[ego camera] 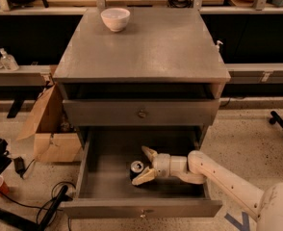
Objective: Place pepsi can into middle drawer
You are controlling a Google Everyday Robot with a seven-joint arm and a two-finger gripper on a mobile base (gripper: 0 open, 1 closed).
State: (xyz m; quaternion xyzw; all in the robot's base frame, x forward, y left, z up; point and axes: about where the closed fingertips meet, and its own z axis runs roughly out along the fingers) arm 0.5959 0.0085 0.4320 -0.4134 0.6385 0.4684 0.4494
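Observation:
The middle drawer (140, 208) of the grey cabinet is pulled out wide. The pepsi can (136, 169), dark with its silver top facing up, stands on the drawer floor near the middle. My gripper (145, 166) reaches into the drawer from the right, low over its floor. Its pale fingers (148, 153) are spread apart, one behind the can and one in front of it. The front finger is close against the can's right side. The can rests on the drawer floor by itself.
The shallower drawer front (141, 113) above is shut and overhangs the back of the open drawer. A white bowl (115, 18) sits on the cabinet top. A cardboard box (47, 129) and cables (45, 203) lie on the floor to the left.

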